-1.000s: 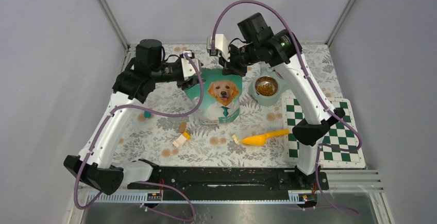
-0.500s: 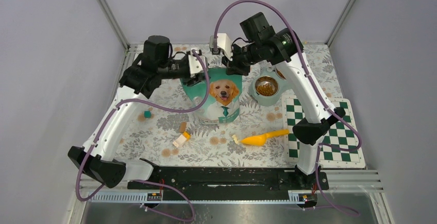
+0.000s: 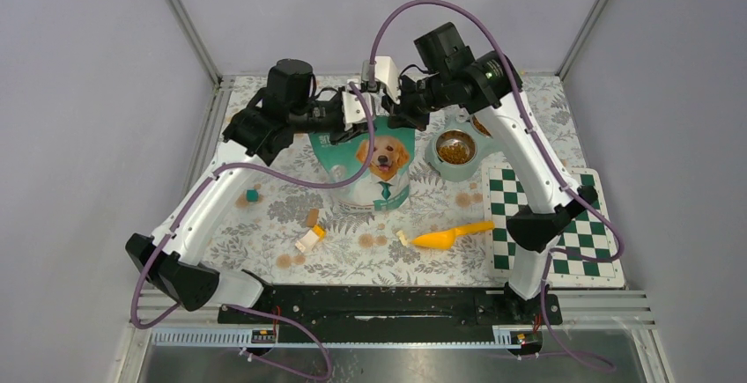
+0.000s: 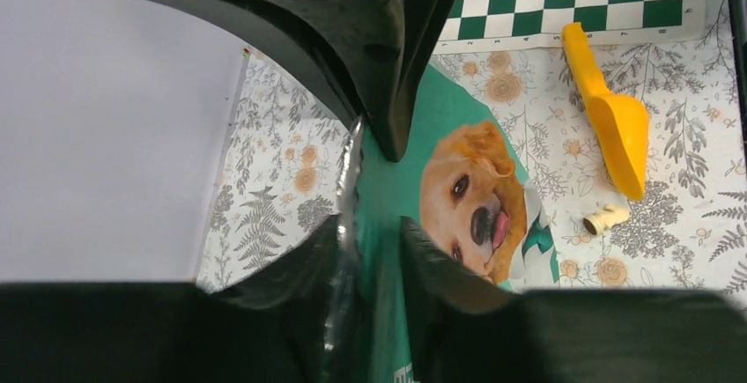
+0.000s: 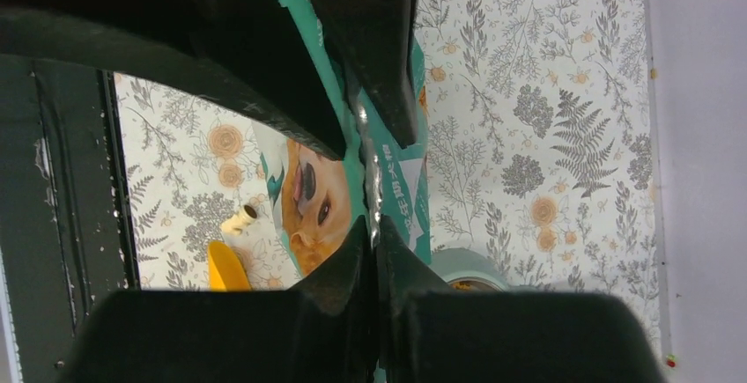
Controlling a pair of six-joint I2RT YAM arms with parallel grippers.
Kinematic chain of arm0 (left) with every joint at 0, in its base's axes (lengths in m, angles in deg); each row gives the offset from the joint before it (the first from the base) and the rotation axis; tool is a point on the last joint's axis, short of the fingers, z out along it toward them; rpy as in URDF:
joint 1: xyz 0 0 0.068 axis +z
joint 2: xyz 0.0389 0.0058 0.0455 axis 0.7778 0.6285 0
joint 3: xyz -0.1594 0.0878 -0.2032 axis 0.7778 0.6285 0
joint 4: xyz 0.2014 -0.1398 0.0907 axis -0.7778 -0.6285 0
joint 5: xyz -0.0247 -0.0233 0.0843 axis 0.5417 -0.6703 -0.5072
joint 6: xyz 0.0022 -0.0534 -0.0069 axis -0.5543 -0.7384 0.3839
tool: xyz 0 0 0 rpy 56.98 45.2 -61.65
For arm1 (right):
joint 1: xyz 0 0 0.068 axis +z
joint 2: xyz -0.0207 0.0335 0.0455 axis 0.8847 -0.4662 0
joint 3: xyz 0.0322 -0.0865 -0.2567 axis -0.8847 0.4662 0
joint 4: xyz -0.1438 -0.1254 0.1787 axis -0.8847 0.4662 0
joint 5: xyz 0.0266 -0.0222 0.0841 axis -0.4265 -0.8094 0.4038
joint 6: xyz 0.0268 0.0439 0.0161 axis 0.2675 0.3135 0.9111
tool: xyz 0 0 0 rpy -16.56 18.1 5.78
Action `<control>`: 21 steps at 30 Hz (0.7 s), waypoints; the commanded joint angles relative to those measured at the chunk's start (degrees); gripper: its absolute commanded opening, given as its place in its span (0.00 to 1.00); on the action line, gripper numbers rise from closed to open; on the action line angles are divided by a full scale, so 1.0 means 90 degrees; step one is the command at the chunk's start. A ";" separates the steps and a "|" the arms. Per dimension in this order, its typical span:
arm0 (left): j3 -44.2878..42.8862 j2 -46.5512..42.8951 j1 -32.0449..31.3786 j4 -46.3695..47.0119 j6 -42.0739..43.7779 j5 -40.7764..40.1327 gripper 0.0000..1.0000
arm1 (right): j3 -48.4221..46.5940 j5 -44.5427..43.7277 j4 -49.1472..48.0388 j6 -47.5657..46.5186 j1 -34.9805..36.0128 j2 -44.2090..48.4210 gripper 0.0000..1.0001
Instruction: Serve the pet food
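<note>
The teal bag [image 3: 374, 167] with the golden retriever stands upright at the back middle of the table. My right gripper [image 3: 394, 115] is shut on the silvery seam along its top edge [image 5: 373, 233]. Close to its left, my left gripper [image 3: 357, 121] straddles the same edge [image 4: 372, 224]; its fingers [image 4: 321, 242] stand apart with teal bag showing between them. Pet food [image 3: 455, 147] lies as brown kibble in the pale green bowl [image 3: 440, 165] just right of the bag. The inside of the bag is hidden.
An orange scoop [image 3: 449, 236] lies in front of the bag, a small cream piece [image 3: 403, 237] beside it. Small blocks [image 3: 308, 239] and a teal block [image 3: 252, 195] sit front left. A green-and-white checkered mat [image 3: 551, 224] lies at the right.
My left gripper has moved right along the bag's top, close to the right gripper, and its jaws have narrowed. The right gripper has stayed at the bag's top edge.
</note>
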 commanded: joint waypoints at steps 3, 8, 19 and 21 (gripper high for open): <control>-0.0246 0.0096 -0.0200 0.0209 -0.0112 -0.0306 0.13 | 0.0809 0.0233 -0.1291 0.0536 0.0014 0.0939 0.00; -0.0228 0.0016 -0.0216 -0.0158 0.0246 -0.0604 0.00 | 0.1551 -0.0086 -0.1972 0.0883 0.0014 0.1386 0.00; -0.0165 -0.0422 -0.0062 -0.1817 0.1391 -0.2094 0.00 | 0.4411 -0.2203 -0.4857 0.2088 -0.0117 0.3024 0.00; -0.0110 -0.0538 0.0088 -0.1940 0.1464 -0.2081 0.00 | 0.4585 -0.2426 -0.5062 0.2147 -0.0139 0.3186 0.00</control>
